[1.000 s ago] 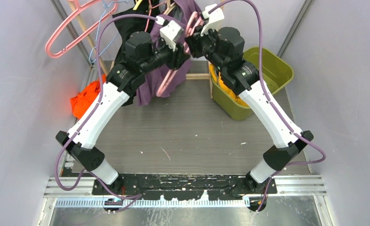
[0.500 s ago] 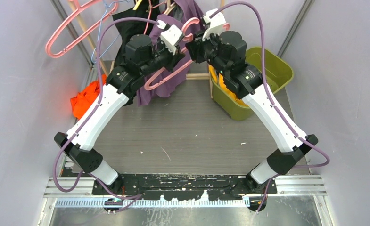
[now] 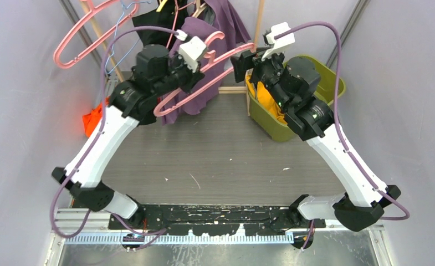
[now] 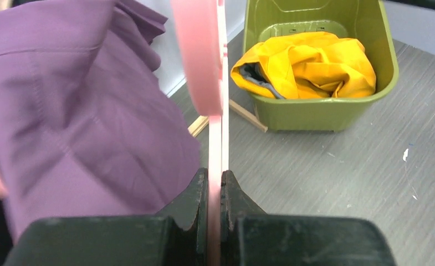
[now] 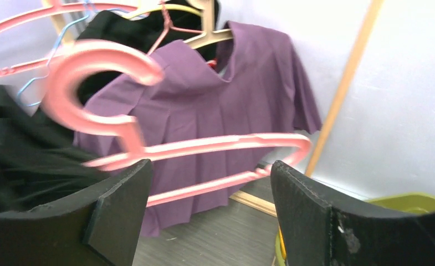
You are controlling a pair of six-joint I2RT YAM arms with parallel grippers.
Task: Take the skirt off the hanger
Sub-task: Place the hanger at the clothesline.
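The grey table carried a green bin at its far right, yellow cloth bundled inside. The purple skirt hung at the far edge, behind a bare pink hanger. The left claw was clamped on that hanger's thin bar. The right claw stood spread apart, gripping nothing, with the hanger's end just before it.

Three pink hangers, one green bin
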